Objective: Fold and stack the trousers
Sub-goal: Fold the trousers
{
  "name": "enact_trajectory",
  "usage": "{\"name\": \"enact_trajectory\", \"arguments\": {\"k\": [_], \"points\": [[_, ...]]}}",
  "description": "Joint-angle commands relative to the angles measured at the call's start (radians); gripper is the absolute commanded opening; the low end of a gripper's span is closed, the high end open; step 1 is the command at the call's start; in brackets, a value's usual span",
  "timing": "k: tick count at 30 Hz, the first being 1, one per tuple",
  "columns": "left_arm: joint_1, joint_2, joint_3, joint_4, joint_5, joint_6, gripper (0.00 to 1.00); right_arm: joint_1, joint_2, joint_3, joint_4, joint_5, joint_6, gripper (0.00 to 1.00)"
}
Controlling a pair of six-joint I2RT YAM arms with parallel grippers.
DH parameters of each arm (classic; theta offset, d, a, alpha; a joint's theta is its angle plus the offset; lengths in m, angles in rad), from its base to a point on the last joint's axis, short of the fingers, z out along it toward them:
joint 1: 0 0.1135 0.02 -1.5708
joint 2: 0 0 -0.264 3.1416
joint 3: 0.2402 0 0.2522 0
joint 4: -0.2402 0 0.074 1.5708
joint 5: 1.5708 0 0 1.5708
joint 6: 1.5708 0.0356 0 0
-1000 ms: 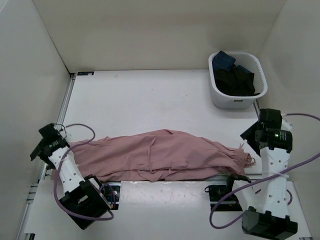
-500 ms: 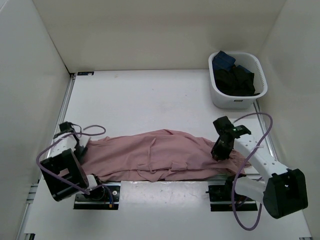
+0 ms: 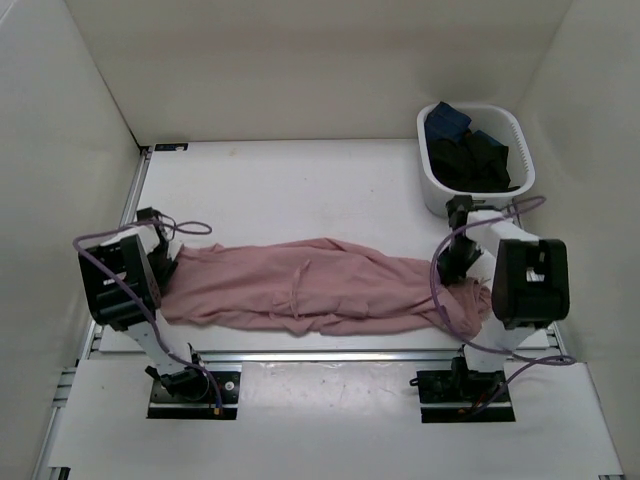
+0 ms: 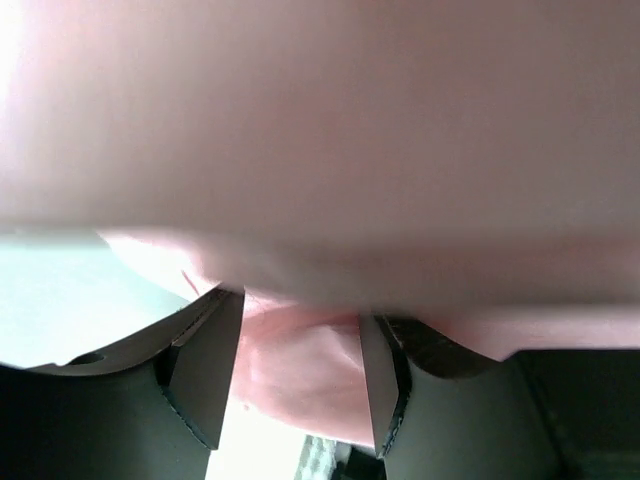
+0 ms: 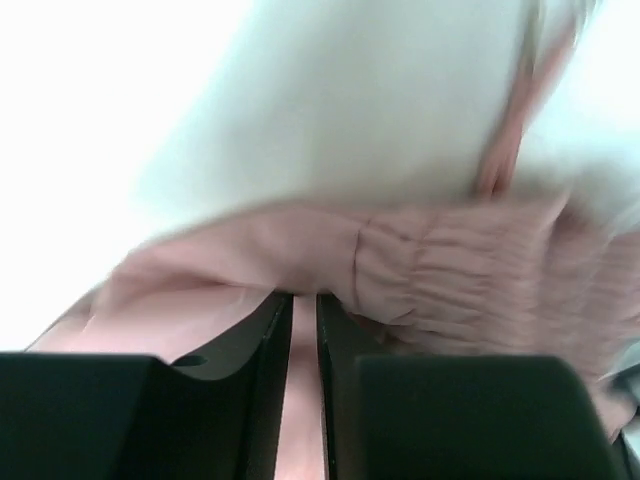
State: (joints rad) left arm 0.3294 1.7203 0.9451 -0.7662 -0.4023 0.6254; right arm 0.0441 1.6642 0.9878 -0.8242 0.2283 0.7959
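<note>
The dusty-pink trousers (image 3: 320,290) lie stretched left to right across the white table (image 3: 300,190). At their left end my left gripper (image 3: 172,262) is down on the cloth. In the left wrist view a thick bunch of the trousers (image 4: 300,370) fills the gap of the left gripper (image 4: 300,308), part open around it. My right gripper (image 3: 458,272) is at the right end. Its wrist view shows the right gripper (image 5: 305,297) nearly closed on a thin fold, beside the gathered waistband (image 5: 470,270).
A white basket (image 3: 520,140) with dark black and blue clothes (image 3: 470,155) stands at the back right, just beyond the right arm. A metal rail (image 3: 320,352) runs along the near edge. White walls enclose the table on three sides.
Both arms came down and slightly inward onto the trousers' two ends and the right gripper's jaws closed on the cloth. The trousers shifted away from the near edge and lie straighter.
</note>
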Motion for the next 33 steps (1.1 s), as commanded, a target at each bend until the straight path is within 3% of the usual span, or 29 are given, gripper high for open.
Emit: {"name": "enact_trajectory", "arguments": {"k": [1, 7, 10, 11, 15, 19, 21, 27, 33], "points": [[-0.026, 0.097, 0.162, 0.157, 0.043, -0.058, 0.6, -0.02, 0.089, 0.216, 0.07, 0.105, -0.07, 0.2], [-0.026, 0.135, 0.256, 0.041, 0.054, -0.087, 0.67, -0.02, 0.097, 0.333, 0.022, -0.049, -0.165, 0.3], [-0.017, 0.073, 0.265, 0.01, 0.063, -0.087, 0.7, -0.02, -0.026, 0.344, -0.05, -0.05, -0.202, 0.48], [-0.016, 0.059, 0.265, -0.001, 0.063, -0.087, 0.71, -0.02, -0.097, 0.335, -0.112, -0.035, -0.202, 0.59], [0.005, 0.006, 0.311, -0.08, 0.101, -0.087, 0.75, -0.059, -0.268, 0.183, -0.283, 0.0, -0.104, 0.79], [0.026, -0.051, 0.287, -0.12, 0.112, -0.078, 0.78, -0.093, -0.501, -0.054, -0.253, -0.066, -0.006, 0.8], [0.036, -0.09, 0.261, -0.12, 0.102, -0.066, 0.78, -0.105, -0.541, -0.128, -0.188, -0.113, 0.025, 0.8], [0.074, -0.165, 0.144, -0.13, 0.092, -0.018, 0.78, -0.138, -0.5, -0.286, -0.023, -0.184, 0.074, 0.8], [0.106, -0.205, 0.086, -0.151, 0.092, 0.019, 0.78, -0.147, -0.417, -0.322, 0.056, -0.145, 0.111, 0.76]]}}
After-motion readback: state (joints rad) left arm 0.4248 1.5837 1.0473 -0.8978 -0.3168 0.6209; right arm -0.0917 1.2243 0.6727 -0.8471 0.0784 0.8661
